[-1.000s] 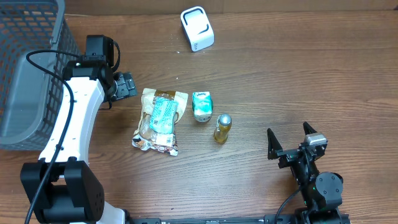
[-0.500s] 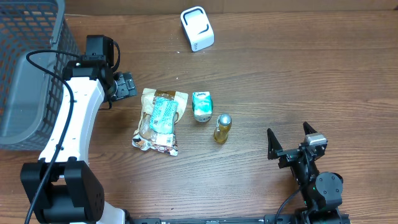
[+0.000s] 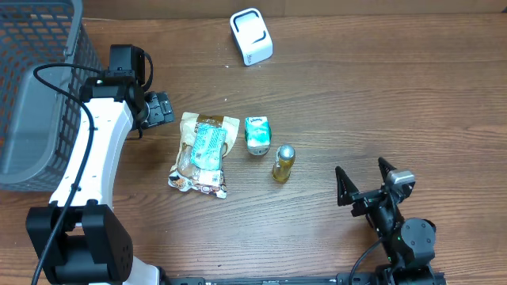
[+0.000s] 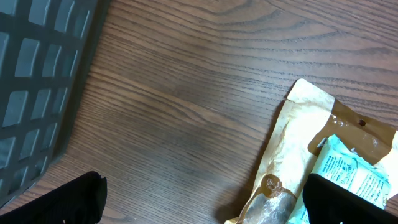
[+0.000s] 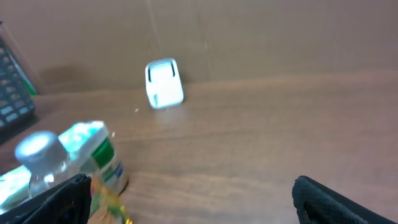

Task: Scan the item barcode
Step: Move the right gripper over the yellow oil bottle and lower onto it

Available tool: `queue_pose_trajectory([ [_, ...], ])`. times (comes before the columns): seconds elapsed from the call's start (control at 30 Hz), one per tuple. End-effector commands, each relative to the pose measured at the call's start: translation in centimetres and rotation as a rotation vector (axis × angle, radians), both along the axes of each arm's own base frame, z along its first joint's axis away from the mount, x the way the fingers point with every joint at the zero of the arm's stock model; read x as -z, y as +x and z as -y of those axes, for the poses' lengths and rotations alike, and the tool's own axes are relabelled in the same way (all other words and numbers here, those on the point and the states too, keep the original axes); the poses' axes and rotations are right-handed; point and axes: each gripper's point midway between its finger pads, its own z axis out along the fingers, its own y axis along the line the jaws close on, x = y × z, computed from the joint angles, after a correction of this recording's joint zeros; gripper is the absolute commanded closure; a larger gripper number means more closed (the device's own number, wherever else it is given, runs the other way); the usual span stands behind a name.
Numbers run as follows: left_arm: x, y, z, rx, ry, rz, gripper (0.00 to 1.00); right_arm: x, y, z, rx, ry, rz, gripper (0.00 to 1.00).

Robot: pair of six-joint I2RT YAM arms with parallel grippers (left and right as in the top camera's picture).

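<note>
Only our right gripper nudged slightly left, fingers wide open and empty, while our left gripper, also wide open, hovered just beside the snack bag on the worktop.

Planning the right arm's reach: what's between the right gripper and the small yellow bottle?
Nothing; in the overhead view only bare wooden table separates the right gripper from the bottle.

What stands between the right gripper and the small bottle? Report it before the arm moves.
Nothing visible does. The right gripper is open, and only bare table lies between it and the bottle. The green packet sits just past the bottle, off that path.
</note>
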Motion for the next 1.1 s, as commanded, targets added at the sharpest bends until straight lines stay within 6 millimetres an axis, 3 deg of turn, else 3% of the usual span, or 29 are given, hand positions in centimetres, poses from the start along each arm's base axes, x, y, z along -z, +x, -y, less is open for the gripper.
queue_pose_trajectory([
  [0.0, -0.6, 0.4, 0.0, 0.02, 0.009, 0.015, 0.0, -1.0, -0.4, -0.2, -0.006, 0.082, -0.041, 0.0],
  [0.13, -0.6, 0.4, 0.0, 0.021, 0.009, 0.016, 0.0, -2.3, -1.5, -0.2, -0.005, 0.11, -0.117, 0.0],
  [0.27, -0.6, 0.4, 0.0, 0.02, 0.009, 0.016, 0.0, -5.2, -2.6, -0.1, -0.002, 0.104, -0.159, 0.0],
  [0.43, -0.6, 0.4, 0.0, 0.02, 0.009, 0.016, 0.0, -9.0, -2.8, -0.1, -0.002, 0.099, -0.197, 0.0],
  [0.57, -0.6, 0.4, 0.0, 0.021, 0.009, 0.016, 0.0, -10.4, -2.5, -0.8, -0.036, 0.099, -0.273, 0.0],
  [0.83, -0.6, 0.4, 0.0, 0.021, 0.009, 0.015, 0.0, -7.9, -1.3, -3.7, -0.179, 0.129, -0.48, 0.0],
  [0.97, -0.6, 0.4, 0.0, 0.021, 0.009, 0.016, 0.0, -6.0, -1.2, -4.0, -0.192, 0.123, -0.572, 0.0],
  [1.07, -0.6, 0.4, 0.0, 0.021, 0.009, 0.016, 0.0, -5.6, -0.6, -4.0, -0.179, 0.144, -0.604, 0.29],
])
